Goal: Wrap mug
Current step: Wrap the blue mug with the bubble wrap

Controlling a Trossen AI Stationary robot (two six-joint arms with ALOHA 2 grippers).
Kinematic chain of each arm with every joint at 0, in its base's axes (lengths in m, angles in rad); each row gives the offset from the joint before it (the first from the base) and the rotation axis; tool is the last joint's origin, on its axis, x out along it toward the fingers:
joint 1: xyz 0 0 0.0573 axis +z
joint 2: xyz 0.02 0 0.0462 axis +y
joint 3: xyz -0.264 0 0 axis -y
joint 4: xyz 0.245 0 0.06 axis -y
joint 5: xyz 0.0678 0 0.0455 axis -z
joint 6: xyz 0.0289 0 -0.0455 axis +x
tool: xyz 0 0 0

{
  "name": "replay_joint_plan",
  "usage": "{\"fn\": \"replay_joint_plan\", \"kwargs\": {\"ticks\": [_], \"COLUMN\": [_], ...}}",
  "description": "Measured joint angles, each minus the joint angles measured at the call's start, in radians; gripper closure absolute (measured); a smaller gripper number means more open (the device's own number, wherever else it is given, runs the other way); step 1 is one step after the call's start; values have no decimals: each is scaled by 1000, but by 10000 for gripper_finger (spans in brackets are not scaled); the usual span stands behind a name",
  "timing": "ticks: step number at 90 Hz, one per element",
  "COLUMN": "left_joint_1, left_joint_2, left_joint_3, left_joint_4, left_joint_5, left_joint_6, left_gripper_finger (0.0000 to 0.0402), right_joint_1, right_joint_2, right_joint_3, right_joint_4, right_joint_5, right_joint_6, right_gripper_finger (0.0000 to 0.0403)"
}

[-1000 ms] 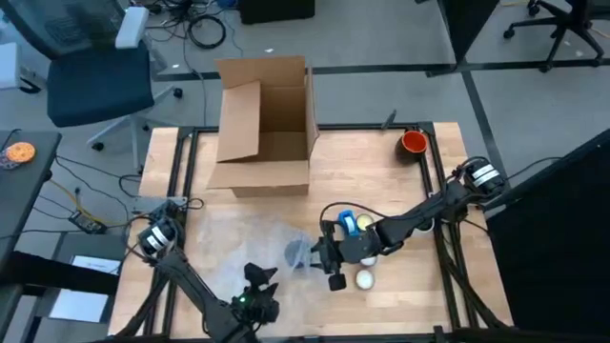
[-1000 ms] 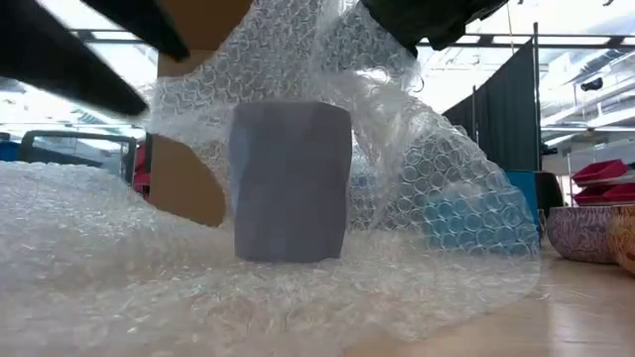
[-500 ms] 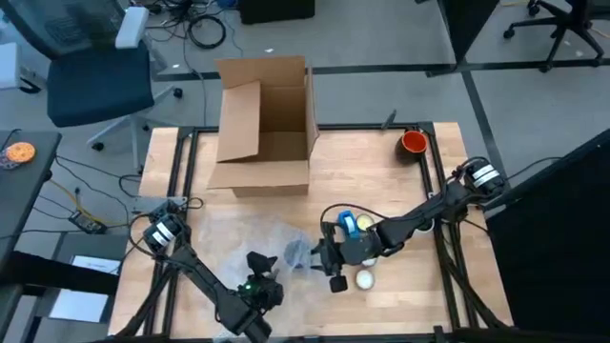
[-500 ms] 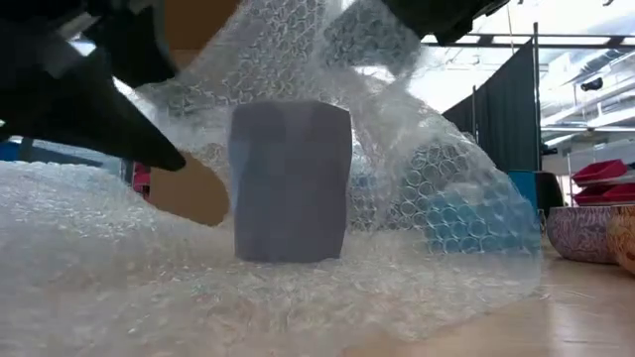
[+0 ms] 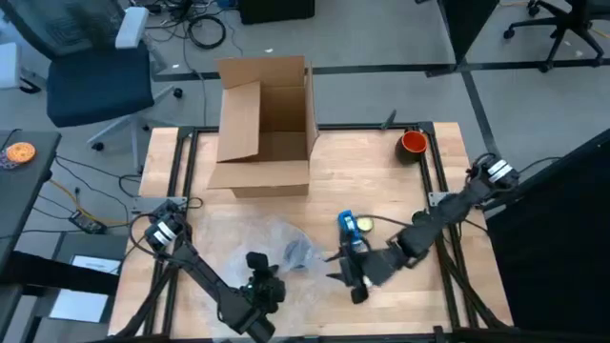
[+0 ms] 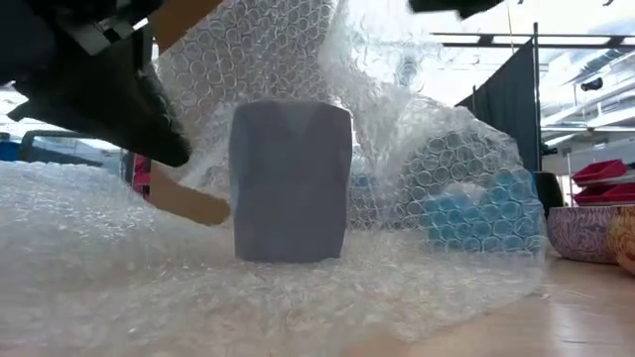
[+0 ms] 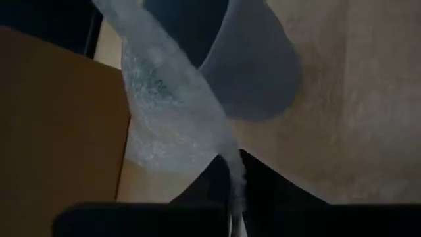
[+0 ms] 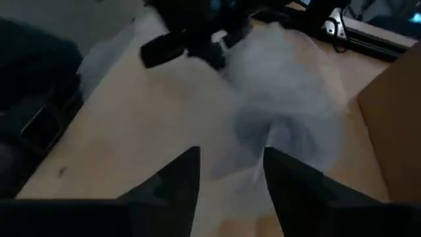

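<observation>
A grey-blue mug (image 6: 291, 181) stands upright on a sheet of clear bubble wrap (image 6: 149, 288) in the near middle of the table (image 5: 381, 181). The wrap also rises in folds behind and to the right of the mug (image 6: 437, 129). From above, the mug (image 5: 297, 252) shows dimly under the wrap (image 5: 250, 240). My left gripper (image 5: 259, 269) sits near-left of the mug, shut on the wrap. My right gripper (image 8: 230, 172) is open, near-right of the mug (image 8: 253, 126) and apart from it, with nothing between its fingers. My left gripper pinches a gathered strip of the bubble wrap's near-left part (image 7: 231, 187) between its two fingers; how many layers I cannot tell. It comes from the table's near-left side, raised above the tabletop (image 6: 109, 89). The strip runs from the fingers past the mug (image 7: 253, 66), lifted off the table.
An open cardboard box (image 5: 265, 124) stands at the far middle. A red cup (image 5: 413, 143) sits at the far right and a blue-and-yellow object (image 5: 350, 224) lies just right of the wrap. A patterned bowl (image 6: 580, 233) shows at the right in the low view.
My left gripper has moved toward the mug and shut on the bubble wrap, lifting that part off the table. My right gripper has drawn back from the wrap above the mug toward the table's near right; the raised fold it left still stands.
</observation>
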Motion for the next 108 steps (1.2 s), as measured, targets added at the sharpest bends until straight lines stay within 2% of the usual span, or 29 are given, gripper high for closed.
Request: {"fn": "replay_joint_plan", "kwargs": {"ticks": [11,29,57,76,92,108], "left_joint_1": [17,45,52,53,52,49], "left_joint_2": [0,0,0,0,0,0], "left_joint_3": [0,1,1,1,1,1], "left_joint_4": [21,113,163,173,173,167], "left_joint_5": [1,66,105,114,115,124], "left_joint_6": [-49,-28,-16,-16,-13,-15], "left_gripper_finger": [401,402,402,402,402,402], "right_joint_1": [87,153,167,146,144,141], "right_joint_2": [65,239,494,619,653,646], "right_joint_3": [1,28,324,438,462,463], "right_joint_4": [3,150,128,125,111,-2], "right_joint_5": [192,340,451,652,655,631], "right_joint_6": [100,202,107,56,67,166], "right_gripper_finger": [234,212,209,204,207,220]}}
